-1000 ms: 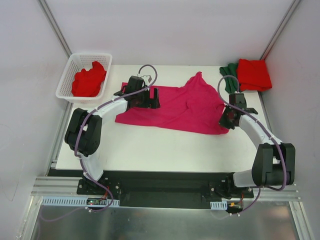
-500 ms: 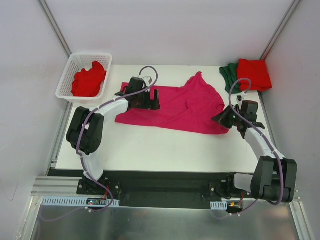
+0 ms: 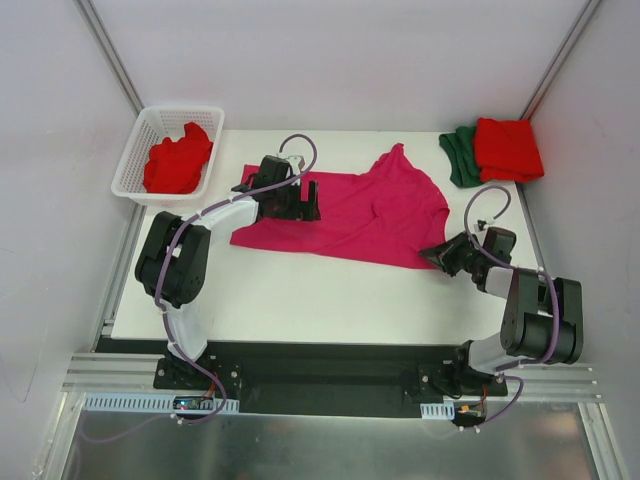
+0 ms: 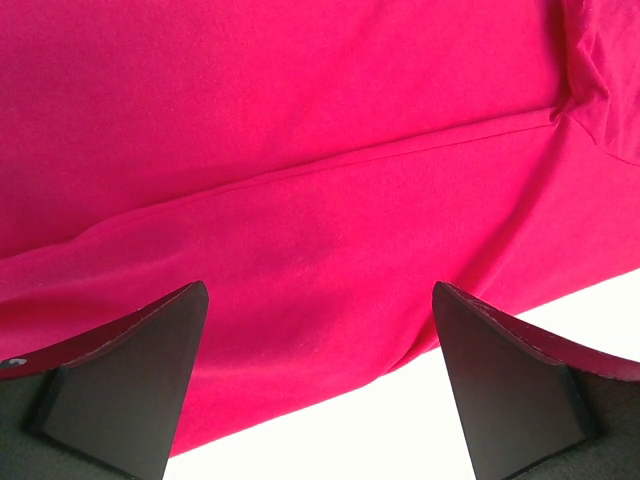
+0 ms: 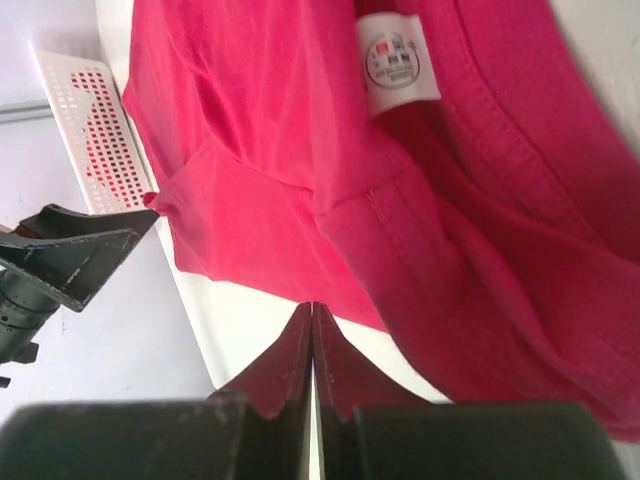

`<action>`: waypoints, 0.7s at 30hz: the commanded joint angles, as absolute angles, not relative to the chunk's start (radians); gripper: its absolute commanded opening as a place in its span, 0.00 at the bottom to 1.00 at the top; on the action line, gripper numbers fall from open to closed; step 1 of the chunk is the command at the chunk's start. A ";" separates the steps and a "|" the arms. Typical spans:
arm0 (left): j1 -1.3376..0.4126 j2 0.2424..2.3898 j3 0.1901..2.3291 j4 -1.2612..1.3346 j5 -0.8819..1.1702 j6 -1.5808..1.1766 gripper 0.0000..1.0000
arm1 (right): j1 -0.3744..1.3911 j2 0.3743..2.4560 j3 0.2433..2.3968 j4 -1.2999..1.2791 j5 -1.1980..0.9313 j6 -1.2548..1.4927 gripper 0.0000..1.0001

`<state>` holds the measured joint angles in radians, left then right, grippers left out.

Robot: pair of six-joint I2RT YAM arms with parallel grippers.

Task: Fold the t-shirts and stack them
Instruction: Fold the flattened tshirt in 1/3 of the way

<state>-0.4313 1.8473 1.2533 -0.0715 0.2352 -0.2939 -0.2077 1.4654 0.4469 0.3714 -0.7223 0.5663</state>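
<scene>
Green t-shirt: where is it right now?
Top view, far right corner of the table: the green t-shirt lies folded, its right part covered by the folded red t-shirt.

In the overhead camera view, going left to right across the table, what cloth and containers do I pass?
White plastic lattice basket holding a crumpled bright red t-shirt → spread magenta-pink t-shirt → folded dark green t-shirt → folded bright red t-shirt.

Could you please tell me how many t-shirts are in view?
4: a magenta t-shirt spread mid-table; a bunched red t-shirt in the basket; a folded red t-shirt lying partly on a folded green t-shirt at the far right corner. Others may be hidden beneath.
</scene>
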 commanded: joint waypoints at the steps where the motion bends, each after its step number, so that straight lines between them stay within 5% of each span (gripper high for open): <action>1: -0.431 1.853 1.273 -0.060 0.253 -0.272 0.95 | -0.222 1.448 0.474 0.450 -0.740 0.580 0.01; 10: -0.430 1.865 1.281 -0.060 0.258 -0.272 0.95 | -0.233 1.419 0.520 0.212 -0.634 0.508 0.01; 21: -0.430 1.867 1.279 -0.063 0.253 -0.268 0.95 | -0.316 1.598 0.477 0.351 -0.748 0.586 0.01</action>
<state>-0.4313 1.8645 1.2533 -0.0715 0.2352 -0.2939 -0.2844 1.5490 0.4896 0.2619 -0.6754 0.5407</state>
